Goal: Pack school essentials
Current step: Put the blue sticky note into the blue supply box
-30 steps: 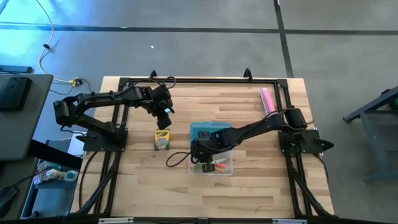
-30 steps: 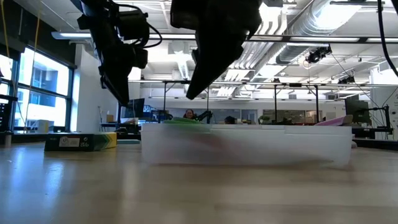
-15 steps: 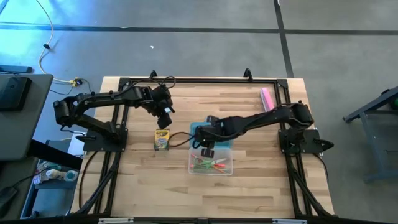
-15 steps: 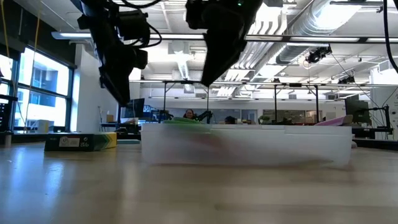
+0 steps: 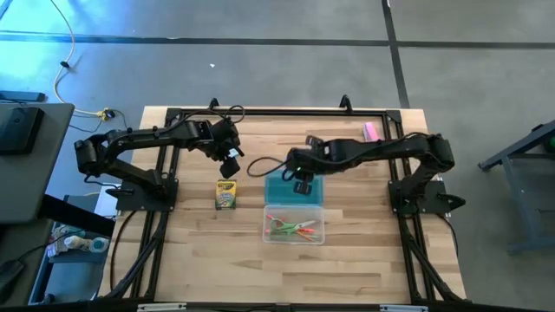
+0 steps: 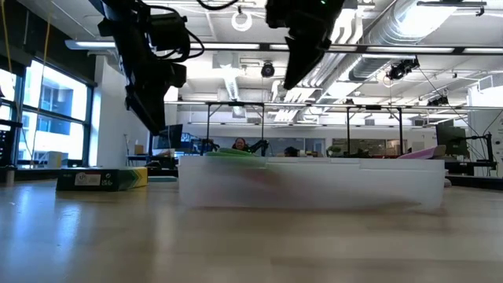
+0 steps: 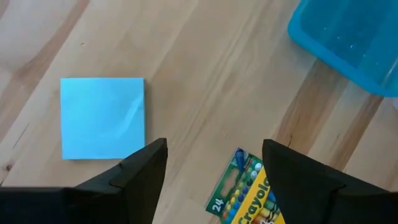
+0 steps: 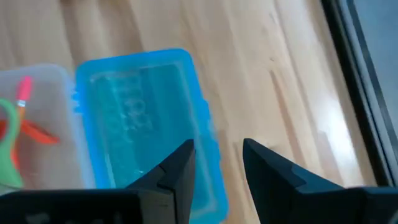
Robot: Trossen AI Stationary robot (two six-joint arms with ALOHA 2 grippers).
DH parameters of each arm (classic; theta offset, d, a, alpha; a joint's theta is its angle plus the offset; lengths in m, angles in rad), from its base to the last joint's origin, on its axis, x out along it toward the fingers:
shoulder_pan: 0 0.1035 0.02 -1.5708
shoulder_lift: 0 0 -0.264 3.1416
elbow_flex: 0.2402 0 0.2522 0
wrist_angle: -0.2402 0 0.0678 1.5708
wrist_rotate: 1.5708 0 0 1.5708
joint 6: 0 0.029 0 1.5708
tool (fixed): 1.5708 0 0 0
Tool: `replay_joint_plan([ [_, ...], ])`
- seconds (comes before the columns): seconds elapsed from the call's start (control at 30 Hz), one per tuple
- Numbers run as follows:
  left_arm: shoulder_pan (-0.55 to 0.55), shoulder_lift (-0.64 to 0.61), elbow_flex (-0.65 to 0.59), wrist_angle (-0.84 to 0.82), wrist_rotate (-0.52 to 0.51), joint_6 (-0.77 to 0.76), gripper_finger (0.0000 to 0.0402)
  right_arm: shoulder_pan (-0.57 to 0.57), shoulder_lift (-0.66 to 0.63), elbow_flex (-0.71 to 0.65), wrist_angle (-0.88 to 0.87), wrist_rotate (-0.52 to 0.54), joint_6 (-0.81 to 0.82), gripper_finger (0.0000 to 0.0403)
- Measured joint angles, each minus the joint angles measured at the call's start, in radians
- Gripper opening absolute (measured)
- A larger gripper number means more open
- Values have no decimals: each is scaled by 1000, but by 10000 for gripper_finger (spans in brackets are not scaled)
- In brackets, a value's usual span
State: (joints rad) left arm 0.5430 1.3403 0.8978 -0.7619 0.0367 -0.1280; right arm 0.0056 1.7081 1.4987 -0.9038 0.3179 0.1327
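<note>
i hold left end effector (image 7: 211,165) released above crayon box (image 5: 225,194); straddle box squarely, then descend. right end effector (image 8: 217,163) released, empty.

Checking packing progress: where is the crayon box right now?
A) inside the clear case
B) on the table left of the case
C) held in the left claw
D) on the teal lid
B: the crayon box lies on the bare wood left of the clear case, below the empty left claw.

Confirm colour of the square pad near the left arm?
Light blue, plain: square pad, clearest in the left wrist view.
</note>
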Motion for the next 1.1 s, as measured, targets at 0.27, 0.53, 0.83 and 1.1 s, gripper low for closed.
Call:
replay_joint_plan([
  [0.27, 0, 0, 0, 1, 3, -1, 252, -73, -225, -284, 200, -63, 46, 126],
  [0.53, 0, 0, 0, 8, 2, -1, 252, -131, -548, -590, 444, -28, 113, 126],
  [0.83, 0, 0, 0, 91, 0, -77, 252, -157, -934, -920, 722, 58, 202, 126],
  [1.1, 0, 0, 0, 246, -86, -175, 252, -157, -1176, -1108, 812, 99, 234, 126],
])
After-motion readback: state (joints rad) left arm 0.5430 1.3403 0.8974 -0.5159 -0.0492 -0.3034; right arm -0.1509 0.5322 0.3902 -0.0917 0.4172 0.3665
